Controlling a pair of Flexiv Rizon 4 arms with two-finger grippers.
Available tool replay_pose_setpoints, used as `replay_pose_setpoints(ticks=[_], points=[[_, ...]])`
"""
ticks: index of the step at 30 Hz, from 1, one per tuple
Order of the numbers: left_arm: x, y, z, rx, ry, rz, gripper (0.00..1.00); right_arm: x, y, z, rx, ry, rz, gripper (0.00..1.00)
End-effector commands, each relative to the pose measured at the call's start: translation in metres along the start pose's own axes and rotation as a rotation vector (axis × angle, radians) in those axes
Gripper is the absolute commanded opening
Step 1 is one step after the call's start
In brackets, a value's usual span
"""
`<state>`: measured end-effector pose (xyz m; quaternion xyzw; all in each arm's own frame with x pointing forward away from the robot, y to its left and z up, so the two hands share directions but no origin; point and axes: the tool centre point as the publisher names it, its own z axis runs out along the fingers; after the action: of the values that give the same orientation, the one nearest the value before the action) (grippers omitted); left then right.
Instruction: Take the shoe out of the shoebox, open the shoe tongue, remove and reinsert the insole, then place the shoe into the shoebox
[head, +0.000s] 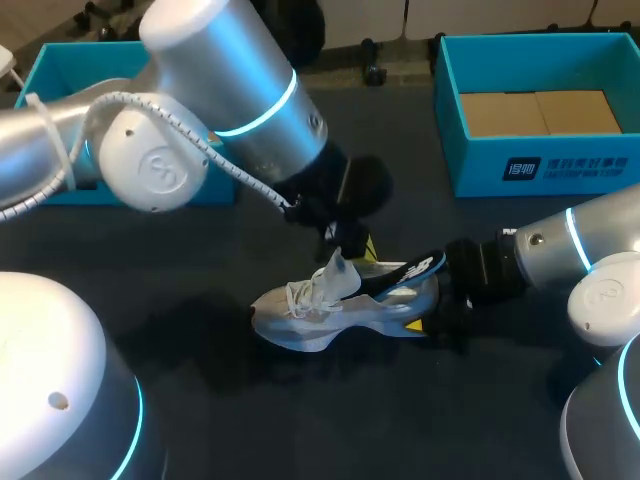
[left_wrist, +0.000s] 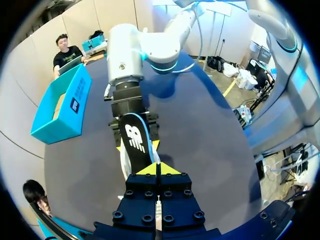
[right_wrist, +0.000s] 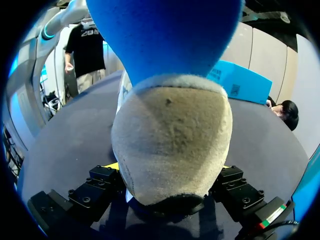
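Note:
A white and grey sneaker (head: 320, 315) lies on the dark table, toe towards the left. Its tongue (head: 338, 266) is pulled up, and my left gripper (head: 340, 236) is shut on it from above. In the left wrist view that gripper's (left_wrist: 157, 170) yellow tips meet just over the shoe. A black and blue insole (head: 420, 268) sticks up out of the heel opening, and it shows ahead of the left gripper as the insole (left_wrist: 136, 142). My right gripper (head: 435, 305) holds the heel from the right. In its wrist view the heel (right_wrist: 172, 140) fills the space between its fingers (right_wrist: 102, 182).
A blue shoebox (head: 450, 110) lined with brown card stands open at the back right. A second blue box (head: 50, 70) sits at the back left, half hidden behind my left arm. Bare dark table surrounds the shoe.

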<state>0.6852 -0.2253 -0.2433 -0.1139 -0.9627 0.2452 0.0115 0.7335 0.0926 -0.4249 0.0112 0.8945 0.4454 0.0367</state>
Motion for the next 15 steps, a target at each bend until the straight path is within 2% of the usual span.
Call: replay_pose_setpoints(ticks=[1, 10, 11, 15], points=[[0.002, 0.002, -0.001, 0.002, -0.006, 0.001, 0.00, 0.002, 0.000, 0.001, 0.004, -0.003, 0.000, 0.00], [0.002, 0.002, -0.001, 0.002, -0.006, 0.001, 0.00, 0.002, 0.000, 0.001, 0.004, -0.003, 0.000, 0.00], [0.002, 0.003, 0.002, 0.011, 0.015, -0.006, 0.00, 0.002, 0.000, 0.001, 0.004, -0.003, 0.000, 0.00], [0.001, 0.004, 0.016, 0.008, -0.015, -0.021, 0.00, 0.002, 0.000, 0.001, 0.004, -0.003, 0.000, 0.00]])
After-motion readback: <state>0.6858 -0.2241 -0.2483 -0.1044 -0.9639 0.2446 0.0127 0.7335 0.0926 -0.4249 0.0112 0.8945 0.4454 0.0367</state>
